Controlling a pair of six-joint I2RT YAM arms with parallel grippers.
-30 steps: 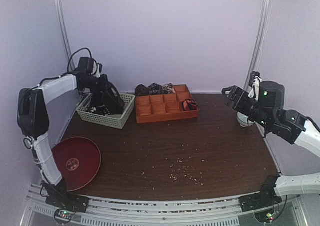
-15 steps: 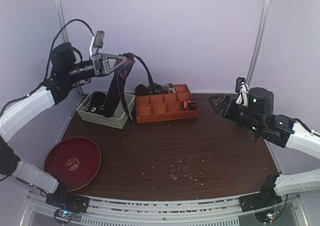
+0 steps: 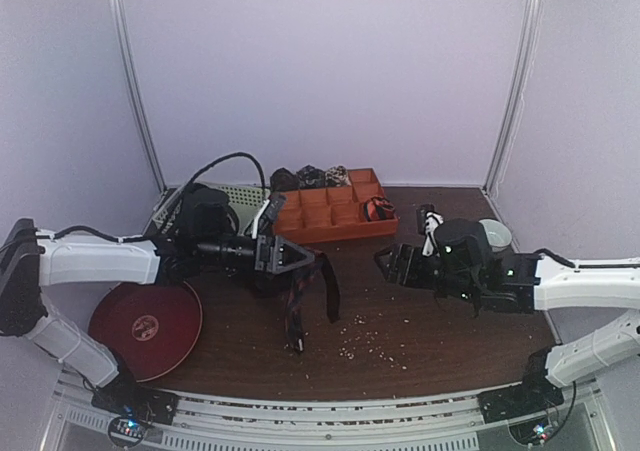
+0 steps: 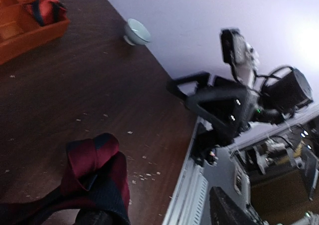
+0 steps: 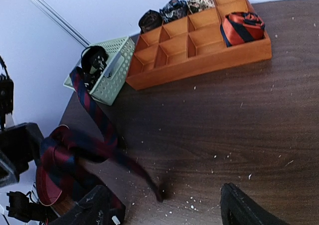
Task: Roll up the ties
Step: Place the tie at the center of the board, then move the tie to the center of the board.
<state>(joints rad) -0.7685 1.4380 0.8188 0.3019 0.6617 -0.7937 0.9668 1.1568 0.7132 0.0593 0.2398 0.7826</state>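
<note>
Across from over the far-left corner comes the left tool (image 3: 300, 259), now over the middle of the worktop (image 3: 450, 361) with the red-and-black tie (image 3: 298, 311) draped off it, tail trailing toward the near edge, while the right tool (image 3: 386, 263) has swung in close opposite. Left wrist view: its jaws stand well apart, the tie bunched against one finger. Right wrist view: jaws spread wide on nothing, and a rolled orange-and-black tie (image 5: 242, 28) sits in the orange tray (image 5: 199, 68) at the far edge, beside the green basket (image 5: 115, 70).
</note>
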